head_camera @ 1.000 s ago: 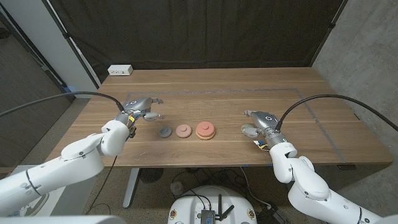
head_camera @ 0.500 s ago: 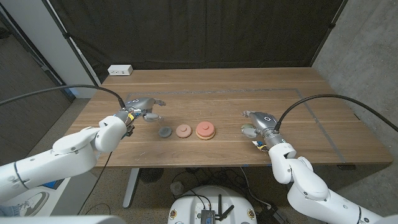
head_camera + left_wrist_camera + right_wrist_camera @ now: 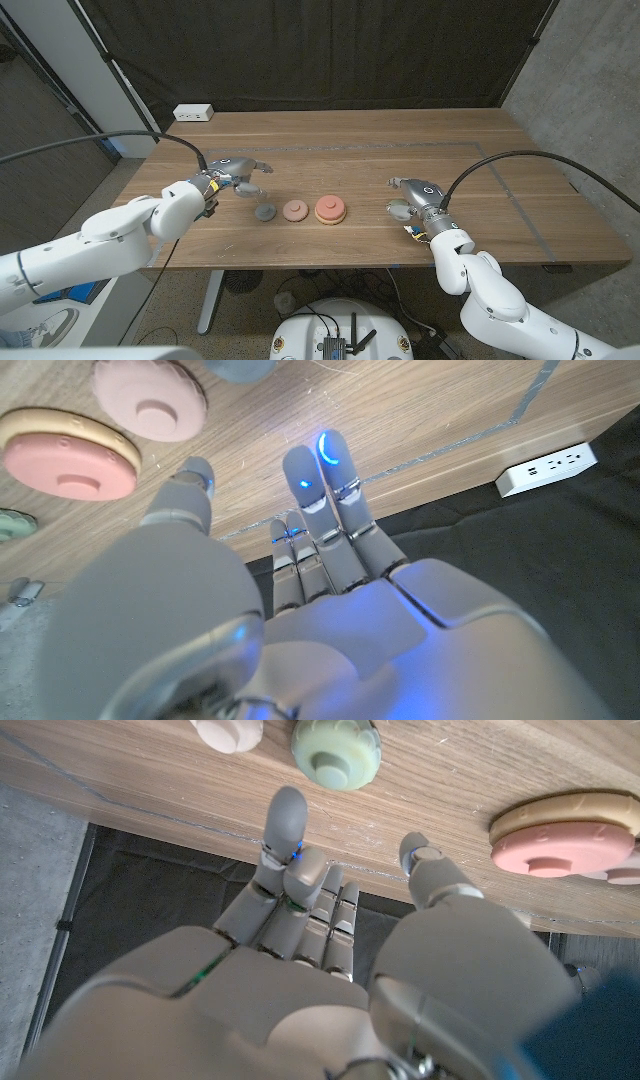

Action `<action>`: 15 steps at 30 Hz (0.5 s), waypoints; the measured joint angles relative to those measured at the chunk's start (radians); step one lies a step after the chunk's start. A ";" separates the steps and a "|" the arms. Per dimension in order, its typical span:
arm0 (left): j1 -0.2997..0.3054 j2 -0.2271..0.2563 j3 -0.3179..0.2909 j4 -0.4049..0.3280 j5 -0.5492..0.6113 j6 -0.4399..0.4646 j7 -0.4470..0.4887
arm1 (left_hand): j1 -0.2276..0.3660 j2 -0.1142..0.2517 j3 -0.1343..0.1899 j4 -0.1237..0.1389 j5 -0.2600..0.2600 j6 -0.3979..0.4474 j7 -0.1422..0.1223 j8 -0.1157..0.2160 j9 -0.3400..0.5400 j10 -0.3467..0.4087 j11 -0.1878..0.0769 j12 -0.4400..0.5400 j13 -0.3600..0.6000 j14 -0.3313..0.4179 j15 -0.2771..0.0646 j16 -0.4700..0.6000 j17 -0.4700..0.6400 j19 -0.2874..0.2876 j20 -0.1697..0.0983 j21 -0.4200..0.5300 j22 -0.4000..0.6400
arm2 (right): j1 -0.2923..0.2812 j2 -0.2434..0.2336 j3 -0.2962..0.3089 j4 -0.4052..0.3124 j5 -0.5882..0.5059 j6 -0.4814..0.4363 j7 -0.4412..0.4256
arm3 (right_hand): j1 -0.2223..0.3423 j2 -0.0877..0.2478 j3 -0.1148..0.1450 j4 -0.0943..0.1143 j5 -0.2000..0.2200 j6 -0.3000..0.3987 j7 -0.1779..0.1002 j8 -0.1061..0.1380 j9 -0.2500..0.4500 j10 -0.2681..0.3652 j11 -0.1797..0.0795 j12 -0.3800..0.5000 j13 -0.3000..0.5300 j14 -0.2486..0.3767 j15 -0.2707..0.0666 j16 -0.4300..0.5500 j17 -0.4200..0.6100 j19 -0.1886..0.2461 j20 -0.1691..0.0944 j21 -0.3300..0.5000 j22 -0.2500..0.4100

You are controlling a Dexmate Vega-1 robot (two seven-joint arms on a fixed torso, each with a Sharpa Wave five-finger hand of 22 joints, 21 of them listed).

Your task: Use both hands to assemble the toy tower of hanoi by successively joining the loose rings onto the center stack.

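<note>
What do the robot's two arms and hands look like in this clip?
Both arms have glossy white rounded shells, each trailed by a black cable. The left hand and right hand are grey metallic with segmented fingers and coloured wiring at the wrists. In the left wrist view, blue lights glow on the fingertips.

Table (image 3: 400, 150): wood, visible grain, low satin sheen, with fine scratches in the left wrist view; rings — grey ring (image 3: 264, 212), pink ring (image 3: 294, 210), centre stack (image 3: 330, 208), pale green ring (image 3: 335, 750) — look like smooth matt plastic or painted wood, cannot tell which. Left hand (image 3: 238, 172) and right hand (image 3: 408, 198): smooth grey plastic-looking shells with a slight gloss, arm casings glossy white, cables matt black rubbery. Backdrop (image 3: 320, 50) is dark matt cloth; power strip (image 3: 193, 113) is white plastic.
</note>
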 measured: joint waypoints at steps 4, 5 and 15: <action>-0.019 0.004 0.013 -0.005 0.012 -0.015 -0.031 | 0.000 0.000 0.000 0.000 0.000 -0.005 0.005 0.000 0.000 -0.005 0.005 0.000 0.000 0.000 0.000 0.000 -0.002 0.000 0.000 0.000 -0.005 | 0.003 -0.002 -0.004 -0.005 0.000 -0.006 0.000 | 0.000 0.000 0.000 0.000 0.000 0.000 0.000 0.000 0.003 0.000 0.000 0.000 0.004 0.000 0.000 0.000 0.000 -0.001 0.000 0.000 -0.001; -0.020 0.004 0.014 -0.005 0.013 -0.015 -0.033 | 0.000 0.000 0.000 0.000 0.000 -0.005 0.005 0.000 0.000 -0.002 0.003 0.000 0.002 0.000 0.000 0.000 -0.003 0.000 0.000 0.000 -0.005 | 0.003 -0.002 -0.005 -0.005 0.000 -0.007 0.000 | 0.000 0.000 0.000 0.000 0.000 0.000 0.000 0.000 0.003 0.000 0.000 0.000 0.005 0.000 0.000 0.000 0.000 -0.007 0.000 0.000 -0.004; -0.072 0.004 0.052 -0.011 0.043 -0.043 -0.125 | 0.000 0.000 0.004 0.004 0.000 0.023 -0.012 0.016 0.008 0.018 -0.011 0.007 0.011 0.000 0.000 0.006 -0.003 -0.005 0.002 0.010 -0.005 | 0.003 -0.008 -0.010 -0.017 -0.002 -0.018 0.000 | -0.004 0.004 0.000 0.000 0.000 0.005 0.005 0.000 0.002 0.000 0.000 0.000 0.005 0.000 0.000 0.000 0.000 -0.011 0.003 0.000 -0.005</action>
